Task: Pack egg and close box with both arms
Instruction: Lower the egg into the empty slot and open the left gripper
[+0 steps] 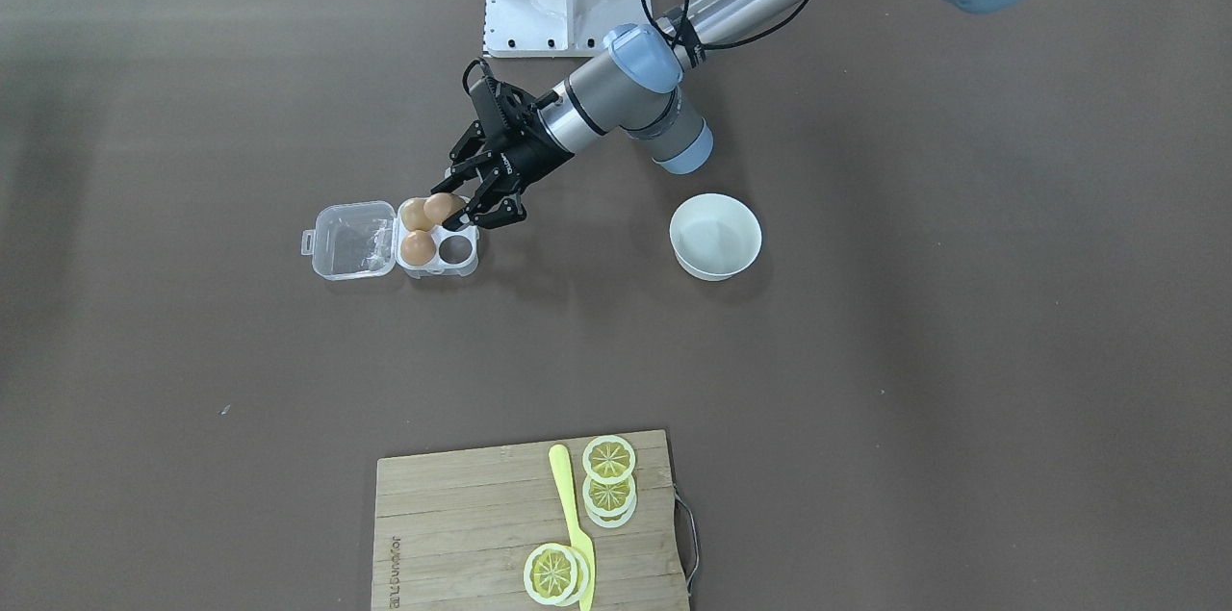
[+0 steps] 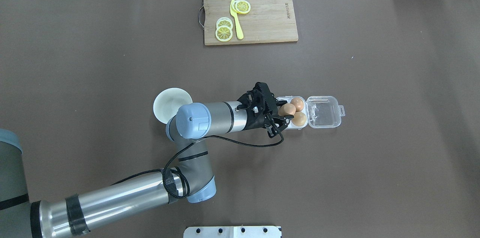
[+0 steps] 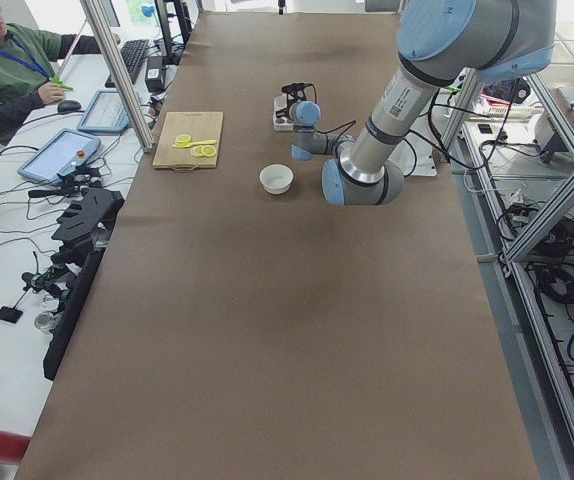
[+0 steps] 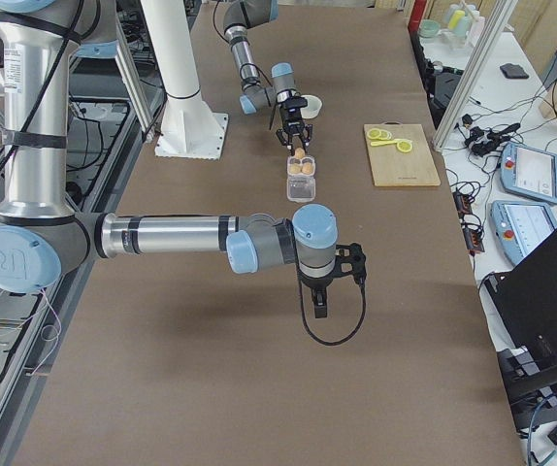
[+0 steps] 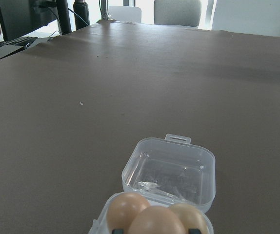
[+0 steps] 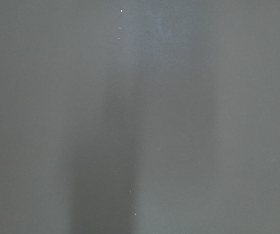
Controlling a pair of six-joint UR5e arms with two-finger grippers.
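Small smooth tan-brown egg is gripped in the left arm's black two-finger pincer, which is closed on it just above the near-left cell of the small clear plastic four-cell egg box. The box stands right of centre on the brown tabletop.

Progress, as judged:
- **Done:** one matching egg sits in the near-right cell and another in the far-right cell.
- **Not yet done:** the held egg is not seated, and the far-left cell is vacant.
- **Lid:** the hinged clear lid lies open on the right, so closing remains.

The right arm's pincer hangs well apart from the box; it is empty, but whether it is open or closed cannot be told. The round white bowl, left of the box, shows no contents.
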